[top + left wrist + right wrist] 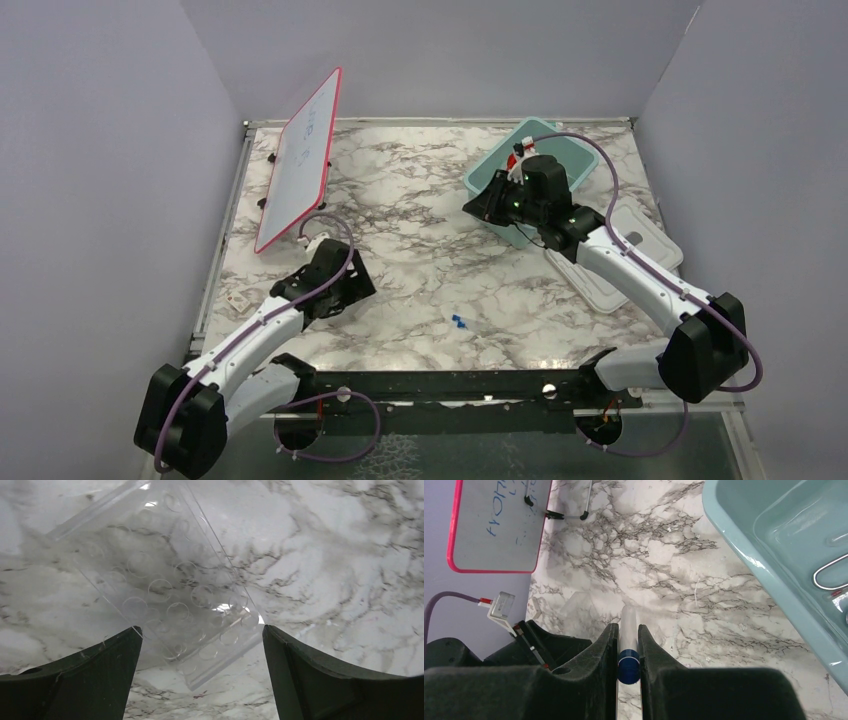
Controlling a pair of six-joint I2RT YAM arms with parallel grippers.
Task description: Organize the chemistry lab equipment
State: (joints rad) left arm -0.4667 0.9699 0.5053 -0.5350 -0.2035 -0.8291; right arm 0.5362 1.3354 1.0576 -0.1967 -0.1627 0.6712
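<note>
Marble-patterned white and grey table top carries everything here. The right pincer is clamped on a blue-capped clear tube. Its two black fingers press the tube's sides just above the dark blue cap, and the clear end pokes out past the fingertips. The tube hangs over bare marble, just beside the outer wall of the pale teal plastic tub. Inside that tub the loop of the metal tongs shows at the edge of the right wrist view. In the top view a small red piece sits in the tub right by the pincer, too small to identify. The tub's white lid lies on the table beside it.

The left pincer stands wide open and holds nothing. It hovers low over a flat clear plastic rack with round holes, and the rack's near corner lies between the two fingers. Whether either finger touches it cannot be told.

A pink-edged whiteboard leans at the far left. Two tiny blue pieces lie on the marble between the arms.
</note>
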